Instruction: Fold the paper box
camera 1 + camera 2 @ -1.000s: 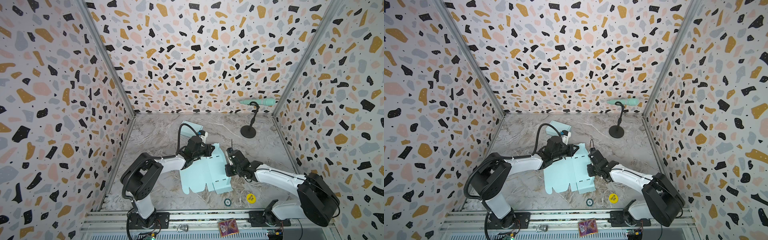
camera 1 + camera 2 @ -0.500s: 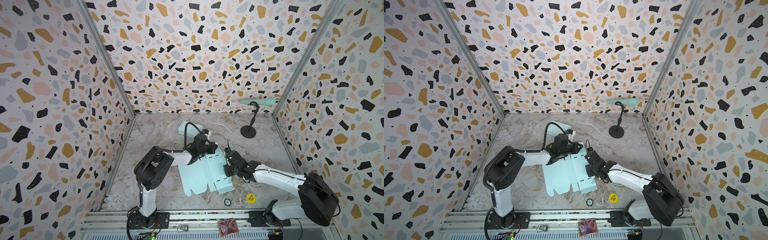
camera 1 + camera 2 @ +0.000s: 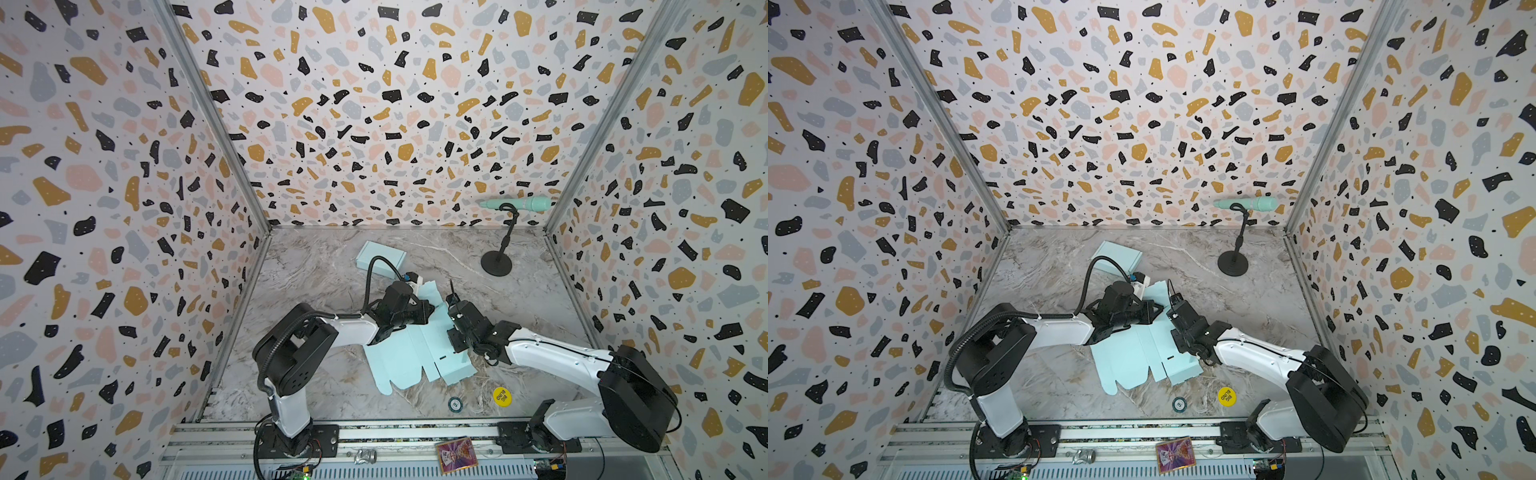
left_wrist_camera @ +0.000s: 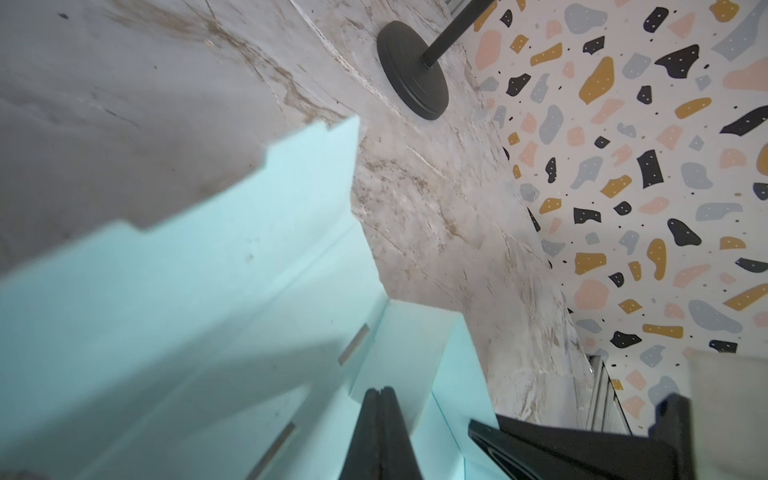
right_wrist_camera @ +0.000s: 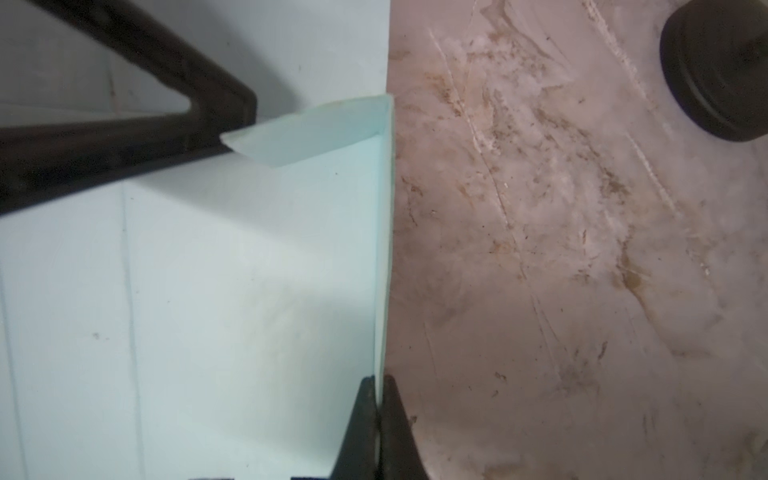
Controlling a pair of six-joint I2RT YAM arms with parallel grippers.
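paper box (image 3: 409,353) lies mostly flat mid-way on the surface (image 3: 332,270), right gripper (image 5: 379,399) clamped on its raised side wall (image 5: 382,249), left gripper (image 4: 380,415) closed on nothing, tips at the corner tab (image 5: 307,133); push too hard and the wall likely slips out or creases.

Marble tabletop (image 3: 316,274): flat paper box (image 3: 407,357), small closed box (image 3: 380,257), stand (image 3: 496,264), yellow disc (image 3: 502,396).

Two boxes (image 3: 415,357) (image 3: 378,250); two chips (image 3: 501,396) (image 3: 455,403) — probably.
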